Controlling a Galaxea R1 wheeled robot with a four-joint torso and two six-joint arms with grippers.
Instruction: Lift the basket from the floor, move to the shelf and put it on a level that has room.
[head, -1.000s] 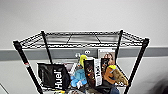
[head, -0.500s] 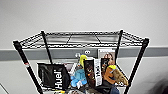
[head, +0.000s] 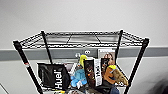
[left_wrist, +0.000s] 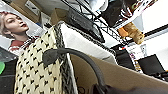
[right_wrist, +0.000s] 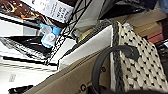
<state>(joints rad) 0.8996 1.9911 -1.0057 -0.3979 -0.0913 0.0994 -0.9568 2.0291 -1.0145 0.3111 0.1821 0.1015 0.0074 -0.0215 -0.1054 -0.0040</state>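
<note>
Black wire shelf (head: 45, 47) against a pale wall; top level (head: 82, 38) bare wire grid. On the tier below: black Huel bag (head: 53, 76), blue toy (head: 79, 76), dark packet (head: 93, 72), plush toy (head: 115, 75).

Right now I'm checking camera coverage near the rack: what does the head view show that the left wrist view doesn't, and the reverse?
Head view alone: the shelf's top level, a bare black wire grid between the four post tips, with a black Huel bag and a blue plush toy on the tier beneath. Left wrist view alone: the basket close up, its cream weave, dark braided rim and a black loop handle, plus a poster of a face. Both: the shelf wires and the tan plush toy.
</note>
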